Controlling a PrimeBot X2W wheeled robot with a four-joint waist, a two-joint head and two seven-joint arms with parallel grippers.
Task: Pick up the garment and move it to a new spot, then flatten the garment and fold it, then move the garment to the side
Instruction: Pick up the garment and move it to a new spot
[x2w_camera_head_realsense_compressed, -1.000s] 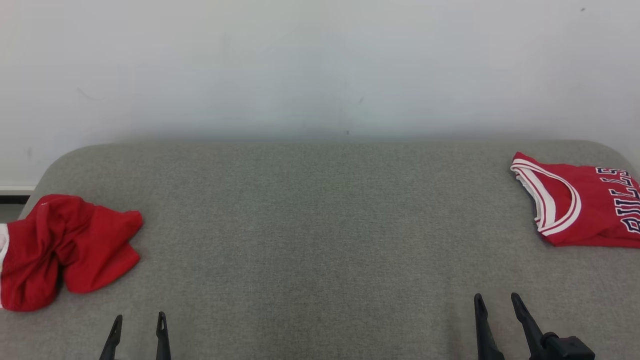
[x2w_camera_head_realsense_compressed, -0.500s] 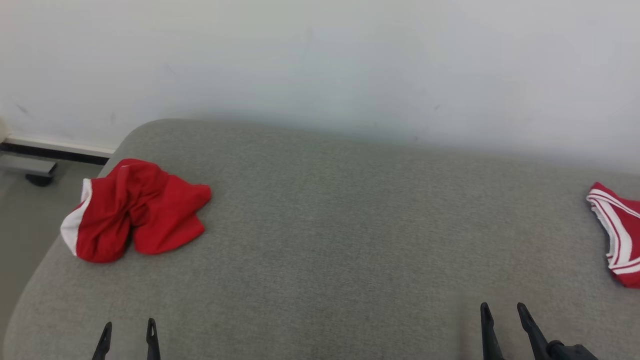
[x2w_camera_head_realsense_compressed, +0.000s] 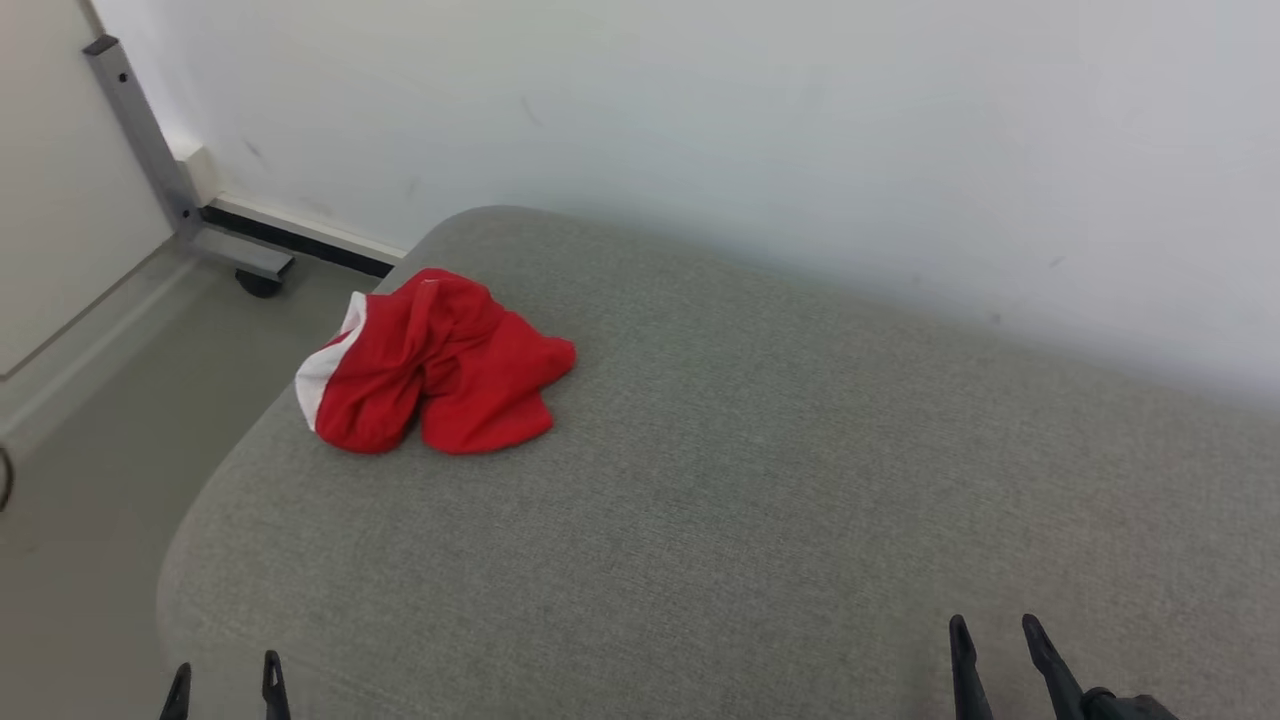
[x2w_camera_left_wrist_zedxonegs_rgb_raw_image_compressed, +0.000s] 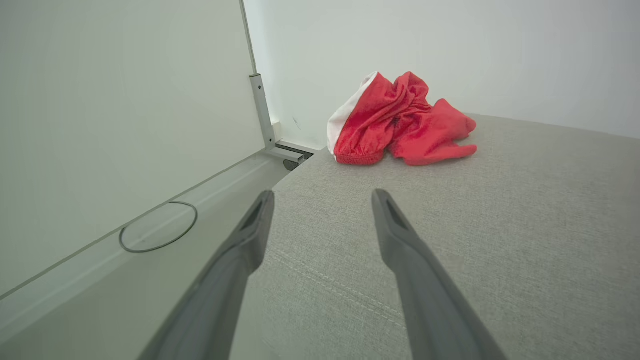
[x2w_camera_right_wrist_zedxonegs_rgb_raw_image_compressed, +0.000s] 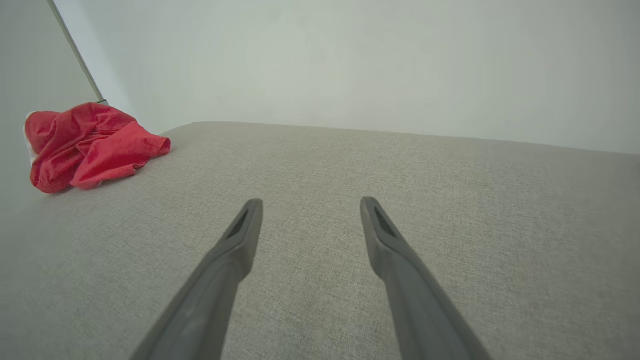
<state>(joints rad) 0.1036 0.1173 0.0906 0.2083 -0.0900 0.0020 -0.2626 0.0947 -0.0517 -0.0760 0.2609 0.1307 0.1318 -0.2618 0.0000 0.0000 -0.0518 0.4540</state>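
Where the cushion (x2w_camera_head_realsense_compressed: 760, 480) rounds off at its far left corner, the garment (x2w_camera_head_realsense_compressed: 430, 365) lies on it as a crumpled red heap. A white band runs along the heap's side nearest the cushion's left edge.

Surroundings:
- A pale wall (x2w_camera_head_realsense_compressed: 700, 120) stands behind the cushion's far edge.
- The floor (x2w_camera_head_realsense_compressed: 90, 440) runs past the cushion's left edge, with a thin dark ring (x2w_camera_left_wrist_zedxonegs_rgb_raw_image_compressed: 157, 227) lying on it.
- Off the far left corner a grey metal post (x2w_camera_head_realsense_compressed: 135, 130) rises beside a white panel (x2w_camera_head_realsense_compressed: 50, 200).

Between the garment and the cushion's near edge lies bare grey fabric.

My left gripper (x2w_camera_head_realsense_compressed: 226, 665) sits at the cushion's near left corner, fingers spread wide and gripping nothing. In the left wrist view one finger lies over the floor and the other over the cushion.

My right gripper (x2w_camera_head_realsense_compressed: 994, 622) sits over the cushion's near edge, toward its right side. It is equally spread and grips nothing, with cushion fabric showing between its fingers.

No fingertip touches the cushion.
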